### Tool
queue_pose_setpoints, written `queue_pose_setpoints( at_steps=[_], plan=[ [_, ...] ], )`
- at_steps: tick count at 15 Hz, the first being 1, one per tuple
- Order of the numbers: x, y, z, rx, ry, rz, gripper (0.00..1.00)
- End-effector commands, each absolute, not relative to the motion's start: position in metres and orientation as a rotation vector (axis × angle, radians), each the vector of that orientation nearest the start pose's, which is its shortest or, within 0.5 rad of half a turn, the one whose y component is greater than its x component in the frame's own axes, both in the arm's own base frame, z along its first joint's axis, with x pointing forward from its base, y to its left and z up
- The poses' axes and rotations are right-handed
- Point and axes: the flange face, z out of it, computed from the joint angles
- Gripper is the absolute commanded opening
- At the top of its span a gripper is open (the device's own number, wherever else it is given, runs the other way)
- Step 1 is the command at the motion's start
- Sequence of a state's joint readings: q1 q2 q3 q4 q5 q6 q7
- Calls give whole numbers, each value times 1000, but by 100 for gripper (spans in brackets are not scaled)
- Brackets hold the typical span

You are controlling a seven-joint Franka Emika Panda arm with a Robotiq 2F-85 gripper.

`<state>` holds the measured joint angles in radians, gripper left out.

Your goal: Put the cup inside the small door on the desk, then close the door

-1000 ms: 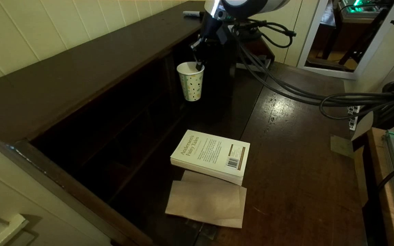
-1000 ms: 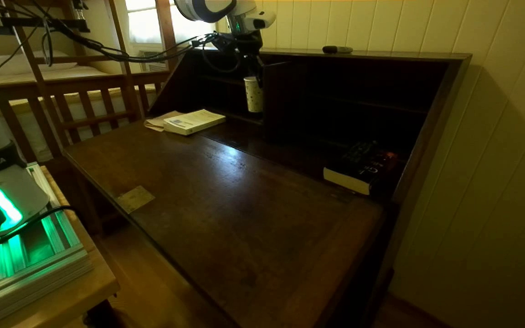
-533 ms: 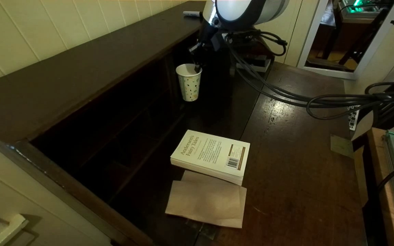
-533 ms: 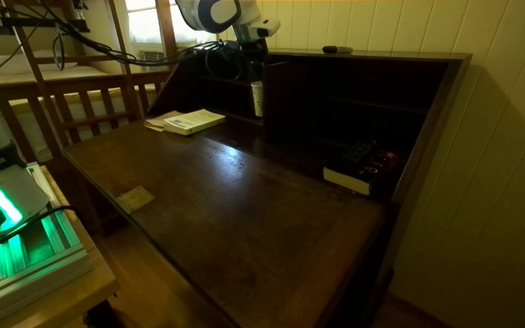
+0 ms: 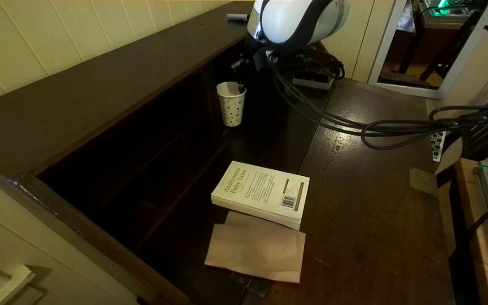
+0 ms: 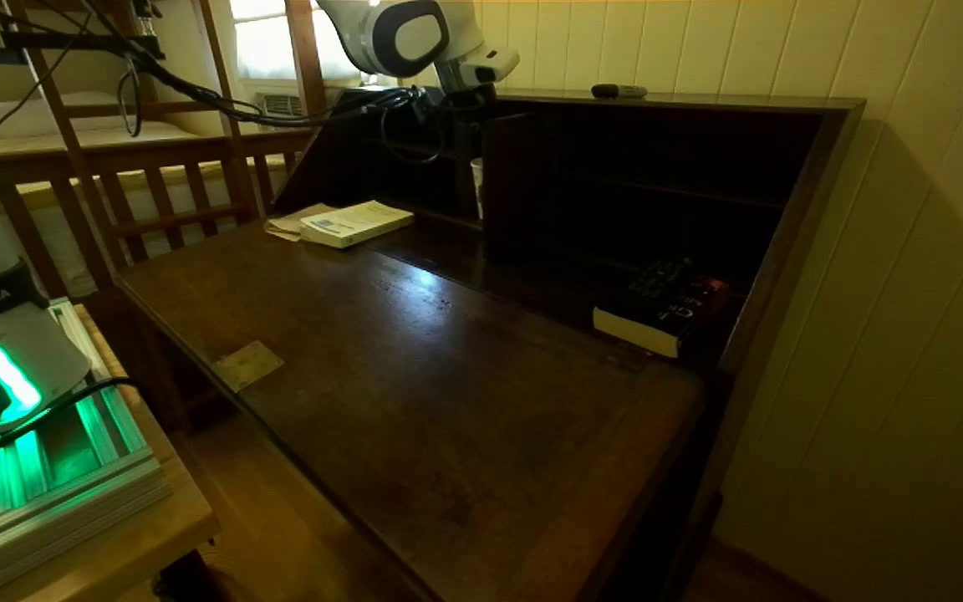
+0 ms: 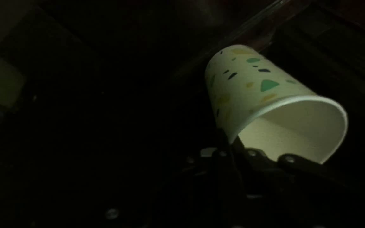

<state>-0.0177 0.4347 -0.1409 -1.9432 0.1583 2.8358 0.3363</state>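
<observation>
The white speckled paper cup (image 5: pixel 232 106) hangs upright beside the dark cubbies of the desk (image 5: pixel 367 220). My gripper (image 5: pixel 242 87) is shut on the cup's rim, one finger inside and one outside. In the wrist view the fingers (image 7: pixel 231 141) pinch the near rim of the cup (image 7: pixel 242 82), whose mouth faces the camera. In an exterior view the small door (image 6: pixel 511 188) stands open, sticking out from the shelves; only a sliver of the cup (image 6: pixel 478 188) shows at its left edge. Whether the cup's base touches the shelf is too dark to tell.
A white book (image 5: pixel 263 190) and brown paper (image 5: pixel 256 252) lie on the desk. A dark book (image 6: pixel 657 309) lies at the desk's far end. A marker-like object (image 6: pixel 618 90) lies on the top ledge. Cables (image 5: pixel 354 123) hang from the arm over the desk.
My gripper has carried the cup toward the cubbies and slightly lower. In an exterior view the cup has passed mostly behind the open door's edge. The door looks unmoved.
</observation>
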Motion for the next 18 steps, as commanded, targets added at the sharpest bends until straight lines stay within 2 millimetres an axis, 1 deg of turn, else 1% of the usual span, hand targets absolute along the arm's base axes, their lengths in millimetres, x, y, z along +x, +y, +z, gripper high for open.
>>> queue_pose_setpoints(
  at_steps=[1,10,15,18],
  plan=[
    [666,-102,306,-2837,955,-731,1],
    [686,-96,299,-2803,1015,-750,1],
    [693,-95,296,-2795,1026,-760,1],
    [693,-96,295,-2794,1036,-759,1]
  ],
)
